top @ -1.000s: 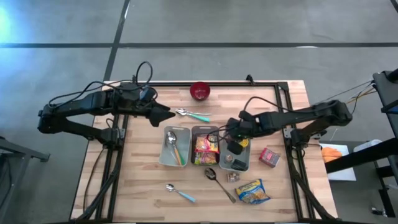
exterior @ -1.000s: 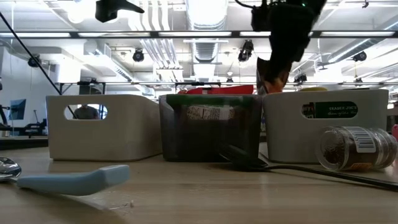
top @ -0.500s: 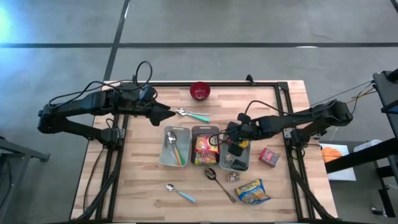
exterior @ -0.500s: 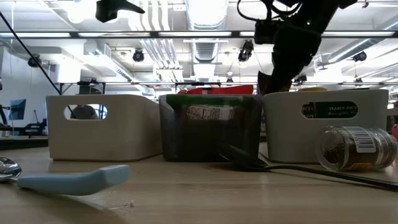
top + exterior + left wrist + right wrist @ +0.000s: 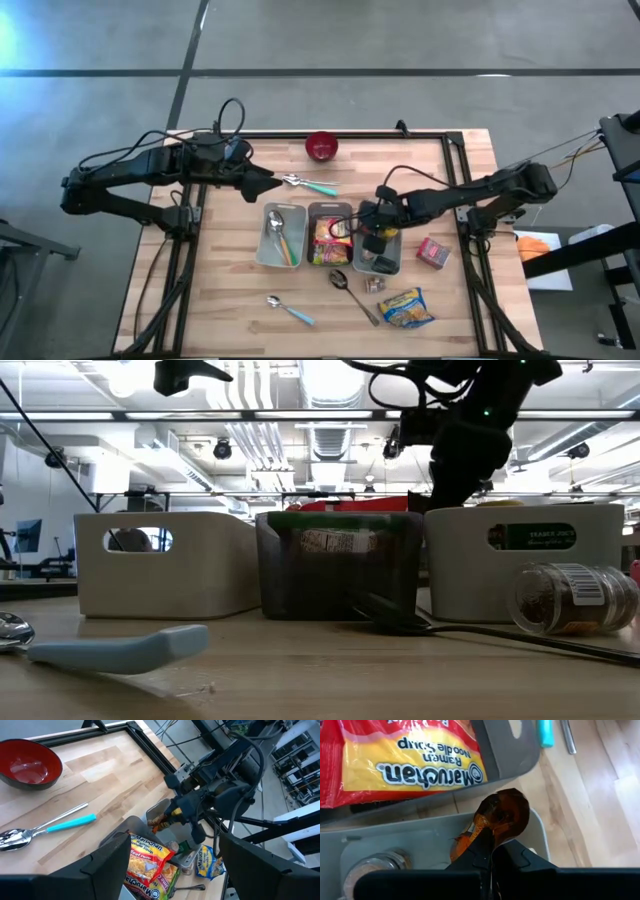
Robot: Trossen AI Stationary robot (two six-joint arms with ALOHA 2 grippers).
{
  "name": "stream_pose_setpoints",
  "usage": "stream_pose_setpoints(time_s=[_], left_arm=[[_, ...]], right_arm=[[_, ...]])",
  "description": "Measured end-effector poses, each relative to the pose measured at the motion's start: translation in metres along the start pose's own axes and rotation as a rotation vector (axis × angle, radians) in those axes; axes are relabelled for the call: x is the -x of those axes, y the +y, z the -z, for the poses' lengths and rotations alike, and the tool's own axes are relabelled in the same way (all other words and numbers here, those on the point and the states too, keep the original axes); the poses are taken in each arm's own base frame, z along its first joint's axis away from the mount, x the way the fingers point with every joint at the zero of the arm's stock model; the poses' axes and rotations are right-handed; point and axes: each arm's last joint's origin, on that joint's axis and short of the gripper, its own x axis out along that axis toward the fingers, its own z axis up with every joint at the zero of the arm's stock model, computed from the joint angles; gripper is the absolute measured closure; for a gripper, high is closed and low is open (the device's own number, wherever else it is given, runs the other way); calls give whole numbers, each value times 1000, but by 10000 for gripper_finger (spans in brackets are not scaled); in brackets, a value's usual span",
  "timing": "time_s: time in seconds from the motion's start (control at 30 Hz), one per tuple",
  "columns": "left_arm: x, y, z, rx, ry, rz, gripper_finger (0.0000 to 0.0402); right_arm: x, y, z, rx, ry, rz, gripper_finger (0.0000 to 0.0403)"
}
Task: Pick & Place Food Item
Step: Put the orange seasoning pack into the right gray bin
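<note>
Right gripper (image 5: pixel 368 236) clenched on orange-brown food packet (image 5: pixel 501 815) over rightmost bin (image 5: pixel 392 264); left gripper (image 5: pixel 272 183) spread, idle

Three bins sit in a row at the frame's centre: white (image 5: pixel 281 236), dark (image 5: pixel 330 237), white (image 5: pixel 382 246). Four loose spoons: (image 5: pixel 308 184), (image 5: pixel 283 310), (image 5: pixel 352 291), (image 5: pixel 275 228). One red bowl (image 5: pixel 322 146), two noodle packets (image 5: pixel 331 240), (image 5: pixel 406 307), two jars (image 5: pixel 374 285), one small red box (image 5: pixel 433 251)
</note>
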Motion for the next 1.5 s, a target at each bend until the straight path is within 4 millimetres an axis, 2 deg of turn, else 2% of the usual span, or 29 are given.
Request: stream_pose_setpoints(time_s=[0.2, 0.83, 1.07, 1.17, 1.5], left_arm=[[0, 0, 0, 0, 0, 0, 97], [0, 0, 0, -1, 5, 0, 97], [0, 0, 0, -1, 6, 1, 97], [0, 0, 0, -2, 6, 0, 97], [0, 0, 0, -4, 6, 0, 97]], right_arm=[[-6, 3, -4, 22, 12, 7, 395], [-6, 3, -2, 10, 34, 13, 394], [-6, 4, -1, 11, 51, -34, 389], [-6, 5, 0, 15, 54, -40, 365], [-6, 3, 4, 22, 97, -28, 240]])
